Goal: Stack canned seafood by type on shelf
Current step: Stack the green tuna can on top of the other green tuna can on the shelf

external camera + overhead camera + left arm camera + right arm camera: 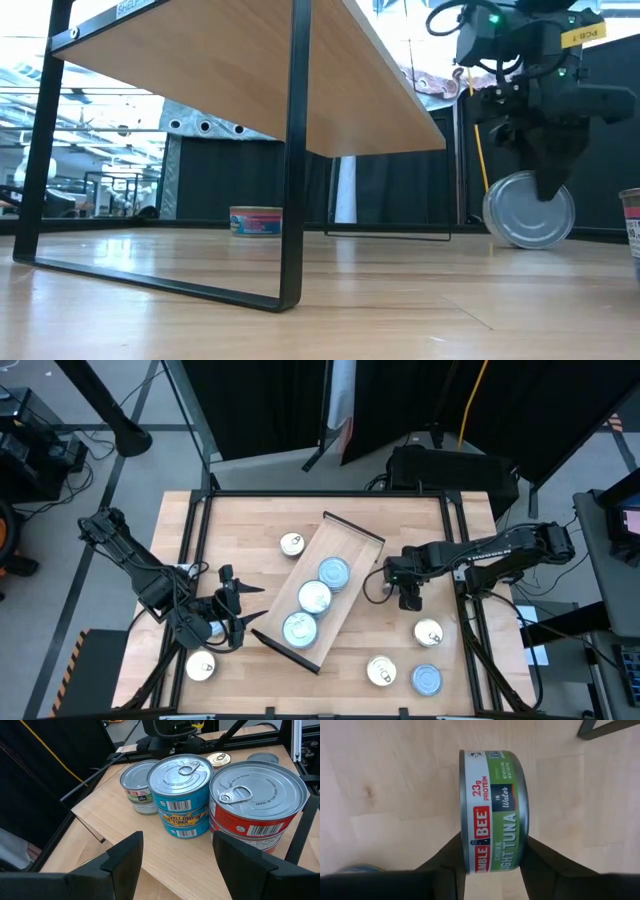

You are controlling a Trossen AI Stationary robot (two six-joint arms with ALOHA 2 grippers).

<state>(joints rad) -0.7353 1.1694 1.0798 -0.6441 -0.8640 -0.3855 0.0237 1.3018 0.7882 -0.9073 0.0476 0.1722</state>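
Gripping a green tin on edge, the right gripper has one dark finger against each flat face; the fingers are partly closed onto it. The label reads "Light Tuna in Water". In the low view this tin stands upright on its rim at the right of the frame, touching the desk, its silver face toward the camera, with the right gripper coming down from above. In the high view that gripper sits right of centre, just beside the shelf's right edge.

The shelf lies diagonally across the middle of the high view, a light wooden board with dark rails at its short ends. On it stand three stacks in a row: a blue stack, a red stack and a tin with a white and green label. The blue and red stacks show silver pull-tab tops.

Loose tins lie on the desk: one left of the shelf's upper end, two at lower left, and three at lower right, two pale and one blue.

The left gripper hovers at lower left of the high view, near the shelf's lower end, fingers spread wide and holding nothing.
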